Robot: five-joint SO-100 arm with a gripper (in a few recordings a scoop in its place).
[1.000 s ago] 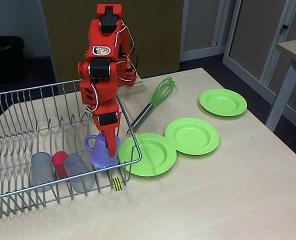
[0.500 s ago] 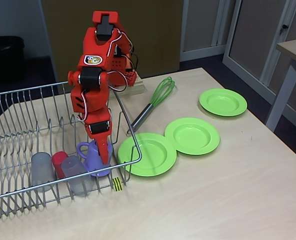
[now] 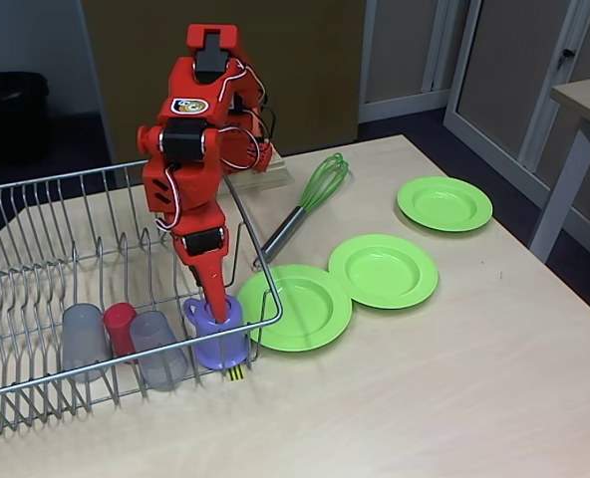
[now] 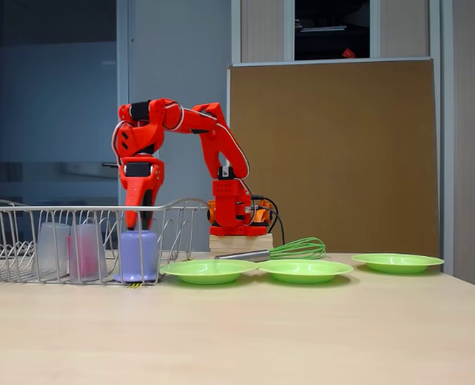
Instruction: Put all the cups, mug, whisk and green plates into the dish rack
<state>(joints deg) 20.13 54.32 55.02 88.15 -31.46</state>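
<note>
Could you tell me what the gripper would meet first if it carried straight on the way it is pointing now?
The gripper points steeply down at the purple mug, so it would probably meet the mug first, then the dish rack floor beneath. Its depth relative to the mug is unclear.

I see dish rack (image 3: 46, 249) shiny silver wire; green plates (image 3: 383, 270) glossy plastic; mug (image 3: 218, 339) matt lilac plastic; grey cups (image 3: 81, 341) translucent plastic; tabletop (image 3: 425, 398) smooth pale wood-look.

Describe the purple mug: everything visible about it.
The mug is small, lilac-purple and looks like plastic. It stands in the dish rack's front right corner, beside a grey cup. The red gripper points down at it. Its handle isn't clearly visible. In a fixed view it shows behind the rack wires.
</note>
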